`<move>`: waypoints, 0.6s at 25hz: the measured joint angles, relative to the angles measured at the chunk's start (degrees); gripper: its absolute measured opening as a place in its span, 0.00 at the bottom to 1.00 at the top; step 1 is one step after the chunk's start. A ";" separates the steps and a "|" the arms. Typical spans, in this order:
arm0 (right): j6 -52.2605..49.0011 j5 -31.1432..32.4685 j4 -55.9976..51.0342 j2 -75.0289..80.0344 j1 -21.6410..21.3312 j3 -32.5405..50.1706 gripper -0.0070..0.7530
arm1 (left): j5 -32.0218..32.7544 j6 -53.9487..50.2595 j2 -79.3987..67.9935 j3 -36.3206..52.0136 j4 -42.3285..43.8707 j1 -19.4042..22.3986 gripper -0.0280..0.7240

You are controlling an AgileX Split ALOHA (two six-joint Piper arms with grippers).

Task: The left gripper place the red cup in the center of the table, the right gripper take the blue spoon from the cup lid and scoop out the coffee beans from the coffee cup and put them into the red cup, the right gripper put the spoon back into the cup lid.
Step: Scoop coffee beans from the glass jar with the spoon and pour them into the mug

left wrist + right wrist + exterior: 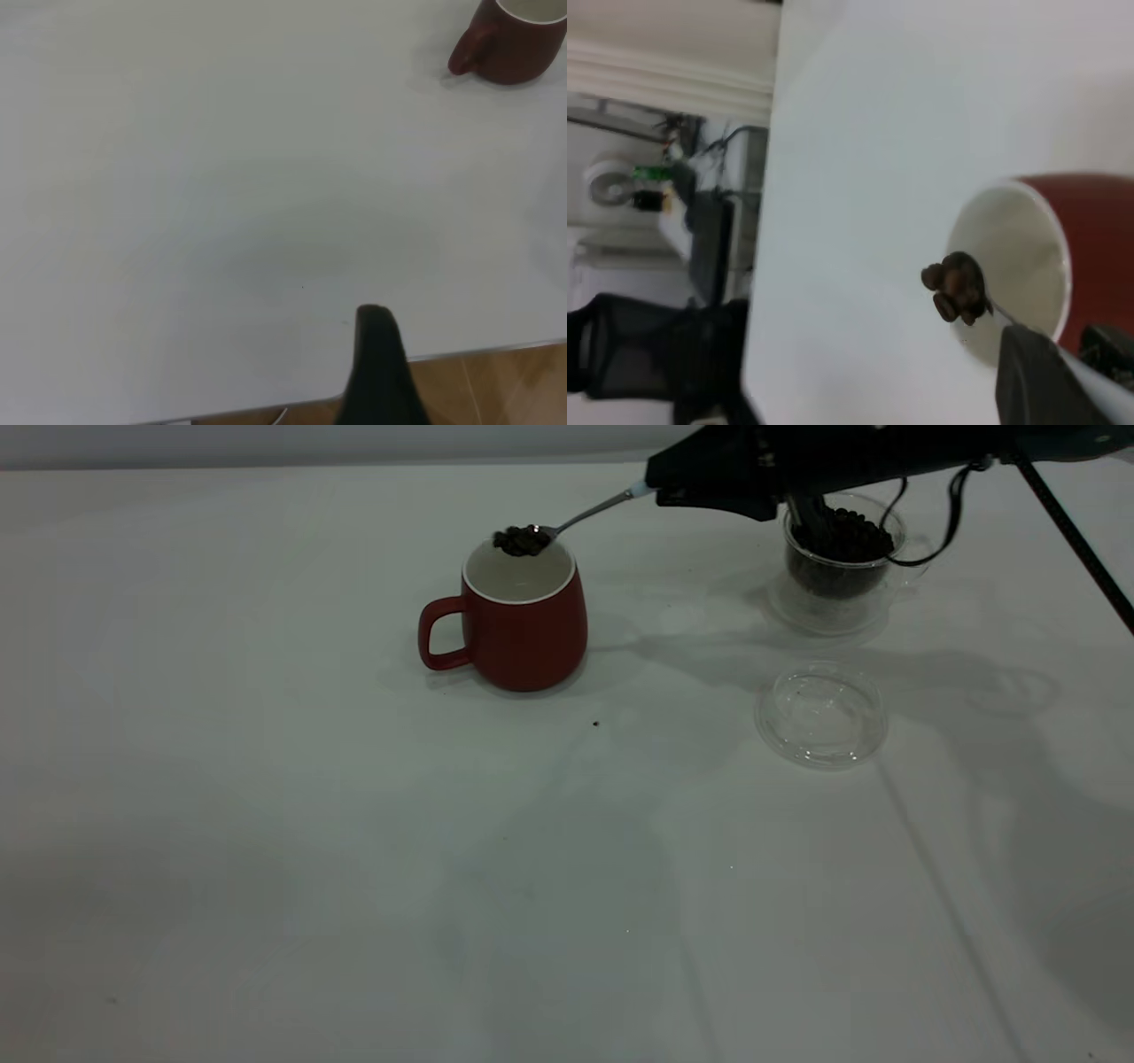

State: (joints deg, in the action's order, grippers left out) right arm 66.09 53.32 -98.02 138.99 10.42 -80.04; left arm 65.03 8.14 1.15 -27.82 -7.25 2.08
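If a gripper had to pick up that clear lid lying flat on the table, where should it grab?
Probably the raised rim of the cup lid, coming straight down from above with one finger inside and one outside. It lies flat and shallow on the table, so there is little side wall to pinch.

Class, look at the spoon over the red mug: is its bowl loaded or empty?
Loaded. The spoon, held by the right gripper, carries a heap of coffee beans above the red mug, not yet tipped in.

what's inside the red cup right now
The red cup shows only white inner wall; its bottom is hidden. The blue spoon, loaded with coffee beans, is above its rim.
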 joint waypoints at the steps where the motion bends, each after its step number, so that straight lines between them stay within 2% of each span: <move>1: 0.72 -1.16 -0.40 0.00 0.38 0.00 0.14 | 0.00 0.00 0.00 0.00 0.00 0.00 0.82; 6: 9.37 -7.77 -1.41 0.00 2.08 0.00 0.14 | 0.00 0.00 0.00 0.00 0.00 0.00 0.82; 15: 26.63 -8.92 -2.47 -0.81 2.79 0.00 0.14 | 0.00 0.00 0.00 0.00 0.00 0.00 0.82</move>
State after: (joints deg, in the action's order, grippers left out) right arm 92.71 44.40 -100.49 138.18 13.21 -80.04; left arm 65.03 8.14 1.15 -27.82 -7.25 2.08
